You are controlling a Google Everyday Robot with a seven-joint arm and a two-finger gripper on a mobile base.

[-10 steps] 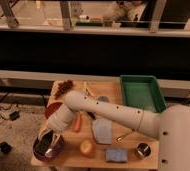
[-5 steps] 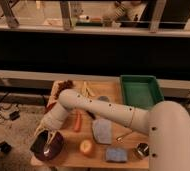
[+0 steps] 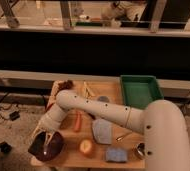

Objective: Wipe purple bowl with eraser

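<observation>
- We see a wooden worktop (image 3: 73, 159) in front of a dark wall.
- At its far right sits a green tray (image 3: 140, 92).
- A long orange item (image 3: 78, 121) lies near the middle, and just to the right of it we see a grey-blue blade (image 3: 102, 131).
- Near the front edge stands an orange-red fruit (image 3: 86, 146), with a blue pad (image 3: 116, 155) to its right.
- We make out a small metal cup (image 3: 139, 150) at the front right corner.
- Cables (image 3: 3, 112) lie on the floor to the left.
</observation>
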